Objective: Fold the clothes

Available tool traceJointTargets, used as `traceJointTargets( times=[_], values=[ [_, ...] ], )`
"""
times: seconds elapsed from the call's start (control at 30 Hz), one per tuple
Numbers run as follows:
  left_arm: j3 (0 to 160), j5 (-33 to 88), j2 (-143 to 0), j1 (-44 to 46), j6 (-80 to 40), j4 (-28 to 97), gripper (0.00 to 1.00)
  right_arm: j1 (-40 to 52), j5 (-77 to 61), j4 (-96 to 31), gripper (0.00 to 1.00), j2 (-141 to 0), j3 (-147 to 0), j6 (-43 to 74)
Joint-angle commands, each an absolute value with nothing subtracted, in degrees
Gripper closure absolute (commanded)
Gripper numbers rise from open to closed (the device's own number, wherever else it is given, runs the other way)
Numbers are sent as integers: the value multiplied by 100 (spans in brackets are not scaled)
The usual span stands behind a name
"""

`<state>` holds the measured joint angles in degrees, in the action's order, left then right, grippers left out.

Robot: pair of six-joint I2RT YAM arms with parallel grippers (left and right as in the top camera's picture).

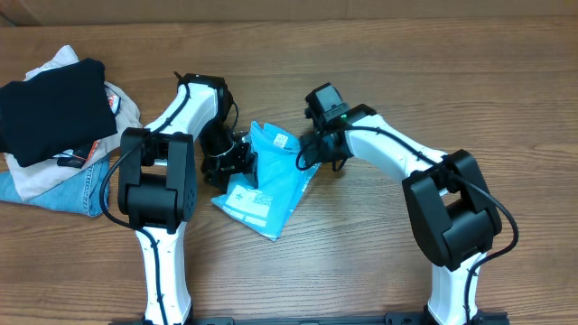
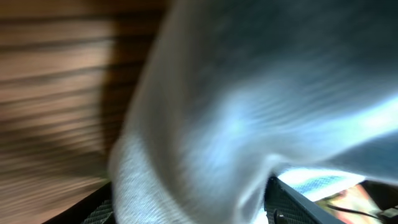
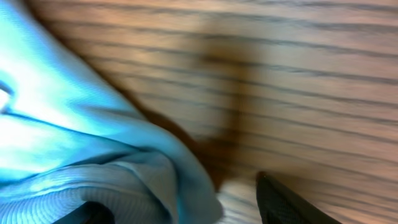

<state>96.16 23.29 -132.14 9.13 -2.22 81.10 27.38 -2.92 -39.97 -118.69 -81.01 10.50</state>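
Sky-blue T-shirt lies bunched in a loose, slanting bundle on the wooden table, directly between the two sets of jaws. A white neck label shows near its upper end.

The left gripper is at the shirt's left edge. In the left wrist view, which is blurred, pale blue cloth fills the centre and right of the frame and spills down into the gap between the jaws. The dark fingers show at the bottom corners. They stand apart, but I cannot tell whether they pinch the fold or merely straddle it.

The right gripper is at the shirt's upper right edge. Its jaws are parted. In the right wrist view one dark finger shows clear of the cloth, with bare table in the gap. The shirt, with a ribbed hem showing, drapes over the opposite jaw's side.

Well beyond the left gripper, away from the jaws, sits a pile: a black folded garment on a beige garment and blue jeans.
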Motion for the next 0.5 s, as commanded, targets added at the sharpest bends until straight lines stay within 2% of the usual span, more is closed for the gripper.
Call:
traceJointTargets(
  times=[0.0, 0.2, 0.3, 0.37, 0.4, 0.47],
  values=[
    [9435, 3315, -13294, 947, -193, 7701, 31, 2563, -47, -4110, 36, -11992, -8149, 1022],
    [9437, 3076, -12759, 928, -556, 7120, 29, 2563, -45, -4307, 34, -11992, -8149, 1017],
    [9437, 2460, -12418, 923, -891, 6687, 14, 2563, 14, -4335, 34, -11992, -8149, 1020],
    [9437, 2355, -12285, 923, -906, 6431, 9, 2563, 16, -4351, 34, -11992, -8147, 1020],
    [9437, 2357, -12232, 926, -904, 6171, 0, 2563, 16, -4359, 34, -11992, -8147, 1022],
    [9435, 2359, -12234, 934, -899, 5859, 0, 2563, 16, -4370, 34, -11992, -8147, 1020]
  ],
)
